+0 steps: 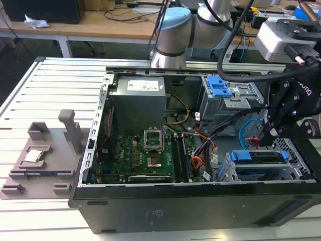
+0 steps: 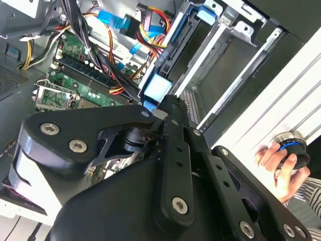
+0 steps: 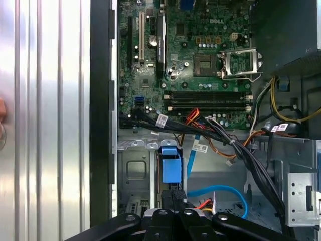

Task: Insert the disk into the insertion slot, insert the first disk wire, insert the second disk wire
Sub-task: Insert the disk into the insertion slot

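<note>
The disk (image 1: 261,159), in its blue carrier, lies inside the insertion slot (image 1: 229,174), a low silver cage at the case's front corner on the exterior view's right. Its blue tab (image 3: 170,165) shows in both wire views (image 2: 158,88). My gripper (image 1: 271,133) hangs just above that end of the disk, fingers pressed together (image 3: 173,195) with nothing visible between them. The second disk wire (image 1: 244,131), a light blue loop (image 3: 225,191), lies free beside the gripper. A small plug on red and orange leads (image 3: 204,203) sits close to the fingertips; I cannot tell whether it is the first disk wire.
The open case holds a green motherboard (image 1: 145,155), a grey power supply (image 1: 138,100) and a taller grey cage with a blue latch (image 1: 220,88). A black cable bundle (image 3: 241,150) crosses near the slot. A grey fixture (image 1: 40,155) sits on the slatted table. A hand grips a knob (image 2: 286,155).
</note>
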Controlling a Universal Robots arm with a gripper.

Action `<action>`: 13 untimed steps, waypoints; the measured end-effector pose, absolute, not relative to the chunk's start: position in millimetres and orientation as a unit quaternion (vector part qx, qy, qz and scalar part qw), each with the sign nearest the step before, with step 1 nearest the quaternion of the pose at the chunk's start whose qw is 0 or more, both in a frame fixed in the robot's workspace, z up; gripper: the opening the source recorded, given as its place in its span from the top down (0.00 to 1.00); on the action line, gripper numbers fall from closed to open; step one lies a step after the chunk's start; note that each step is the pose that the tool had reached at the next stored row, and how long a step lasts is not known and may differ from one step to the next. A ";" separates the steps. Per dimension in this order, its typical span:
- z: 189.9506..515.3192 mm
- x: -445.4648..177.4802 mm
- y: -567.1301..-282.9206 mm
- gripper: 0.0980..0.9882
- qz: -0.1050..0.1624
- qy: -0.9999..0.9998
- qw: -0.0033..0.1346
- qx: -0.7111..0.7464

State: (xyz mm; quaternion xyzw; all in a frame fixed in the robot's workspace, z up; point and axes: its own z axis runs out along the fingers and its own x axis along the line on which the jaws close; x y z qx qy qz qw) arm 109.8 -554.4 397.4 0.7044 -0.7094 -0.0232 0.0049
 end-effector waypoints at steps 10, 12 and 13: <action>390.0 119.3 -552.0 0.99 -0.024 -0.709 0.005 0.704; 389.0 121.7 -551.5 0.99 -0.024 -0.709 0.005 0.704; 388.3 123.1 -551.4 0.99 -0.024 -0.709 0.006 0.704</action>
